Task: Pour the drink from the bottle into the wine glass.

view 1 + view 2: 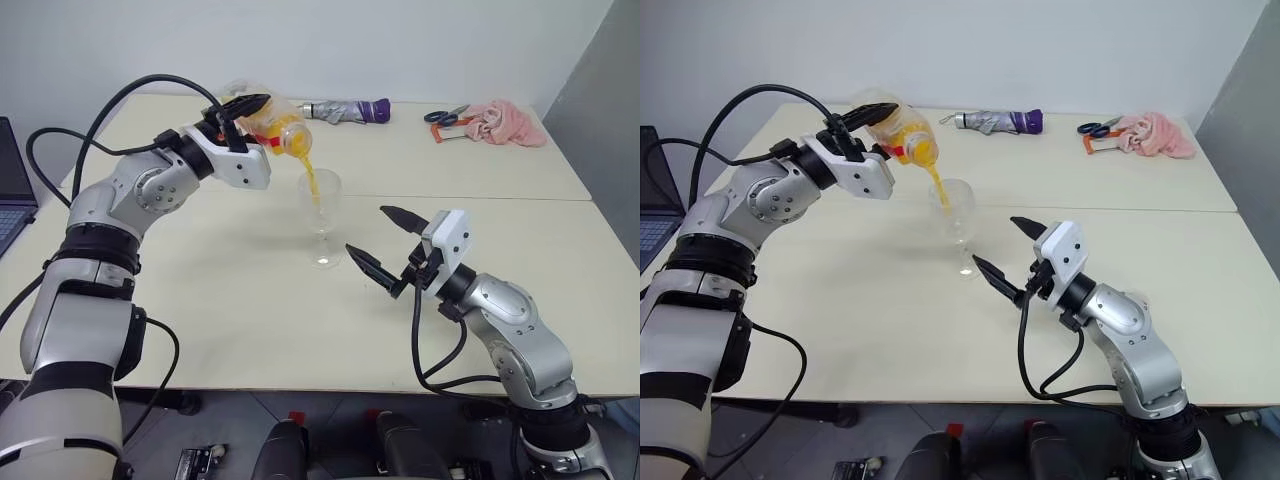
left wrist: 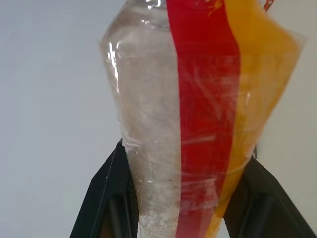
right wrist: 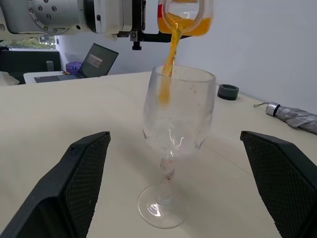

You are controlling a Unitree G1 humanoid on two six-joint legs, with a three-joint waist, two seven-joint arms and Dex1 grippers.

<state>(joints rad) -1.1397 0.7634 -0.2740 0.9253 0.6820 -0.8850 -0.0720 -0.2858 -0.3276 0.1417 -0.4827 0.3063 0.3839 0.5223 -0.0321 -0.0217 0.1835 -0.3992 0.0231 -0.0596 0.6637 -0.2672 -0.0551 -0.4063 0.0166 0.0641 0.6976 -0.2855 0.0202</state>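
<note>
Tipping small clear plastic bottle (image 1: 272,122) mouth-down, long axis near level, left gripper (image 1: 243,108) pinching it; streaming orange drink (image 1: 311,180) into clear stemmed wine glass (image 1: 322,215) on beige table (image 1: 200,300); right gripper (image 1: 385,243) spread.

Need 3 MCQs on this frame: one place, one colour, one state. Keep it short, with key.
1. Where is the folded umbrella?
A. at the table's far edge
B. beside the glass foot
C. under the right hand

2. What colour is the drink?
A. green
B. orange
C. clear

3. What state is the right hand in?
A. shut on the glass stem
B. shut, holding nothing
C. open, holding nothing

Key:
1 A: it lies far behind the wine glass.
2 B: an orange stream falls from the bottle, held tilted by the left hand, into the glass.
3 C: its fingers stand apart to the right of the glass, not touching it.
</note>
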